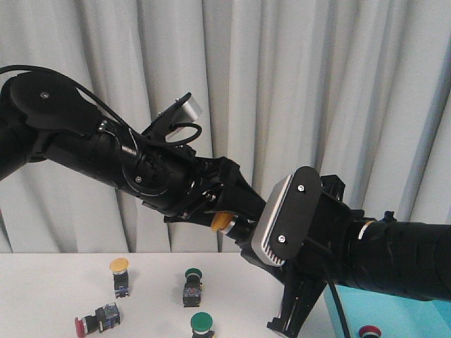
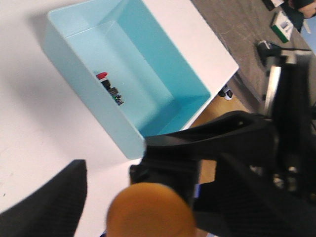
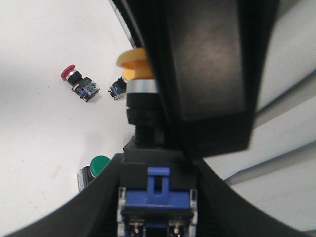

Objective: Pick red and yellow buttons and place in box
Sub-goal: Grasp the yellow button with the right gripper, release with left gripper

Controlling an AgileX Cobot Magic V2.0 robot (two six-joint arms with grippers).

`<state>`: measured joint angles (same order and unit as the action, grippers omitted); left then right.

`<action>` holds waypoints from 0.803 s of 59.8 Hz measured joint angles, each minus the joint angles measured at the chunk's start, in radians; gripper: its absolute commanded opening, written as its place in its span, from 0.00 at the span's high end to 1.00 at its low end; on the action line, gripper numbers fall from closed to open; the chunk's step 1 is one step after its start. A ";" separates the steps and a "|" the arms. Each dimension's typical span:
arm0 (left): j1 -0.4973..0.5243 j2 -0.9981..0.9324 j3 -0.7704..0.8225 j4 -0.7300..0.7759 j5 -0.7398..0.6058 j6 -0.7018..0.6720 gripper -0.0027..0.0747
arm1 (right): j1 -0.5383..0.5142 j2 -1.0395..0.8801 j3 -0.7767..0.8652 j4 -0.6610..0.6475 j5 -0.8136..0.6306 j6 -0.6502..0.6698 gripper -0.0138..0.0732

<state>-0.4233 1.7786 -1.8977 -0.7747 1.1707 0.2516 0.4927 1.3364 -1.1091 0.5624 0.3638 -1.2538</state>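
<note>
Yellow mushroom-capped button [image 3: 134, 64] (blocky dark body) between black gripper [image 1: 236, 211] fingers

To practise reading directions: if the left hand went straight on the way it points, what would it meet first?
Most likely the right hand, directly ahead of the left hand at the yellow button; the box lies beyond. Depth is uncertain.
</note>
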 measured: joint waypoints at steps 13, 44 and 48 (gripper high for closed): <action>0.000 0.000 0.000 -0.094 -0.006 0.095 0.22 | 0.000 0.000 0.000 -0.002 0.000 0.000 0.75; 0.144 0.000 0.000 -0.063 -0.200 0.226 0.22 | -0.068 0.000 0.000 -0.003 -0.022 0.182 0.75; 0.184 0.000 0.000 -0.008 -0.179 0.226 0.23 | -0.103 -0.003 0.000 -0.003 -0.022 0.199 0.75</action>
<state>-0.2388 1.7786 -1.8977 -0.7831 0.9921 0.4773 0.3901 1.3333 -1.1091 0.5593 0.3414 -1.0547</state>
